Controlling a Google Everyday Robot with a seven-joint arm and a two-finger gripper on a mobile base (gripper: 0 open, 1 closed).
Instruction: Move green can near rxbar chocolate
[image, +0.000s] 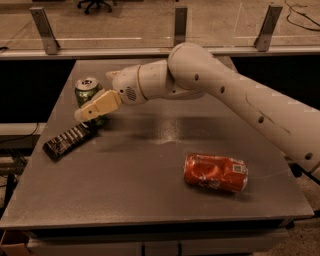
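1. The orange-red can (216, 173) lies on its side, dented, well to the right of the gripper (97, 106) and nearer the camera. It has no part in the task.
2. The rxbar chocolate (67, 142) lies flat and slantwise just below and left of the gripper.
3. The gripper hangs over the left rear of the table (150, 210), across the front of the green can (86, 91). It has let go of the can.
4. The green can stands upright just behind the gripper, its base just beside the bar's far end. The placement looks essentially done. Only backing away remains.
5. The can shows mottled green and white under a silver top. Its lower part is hidden.
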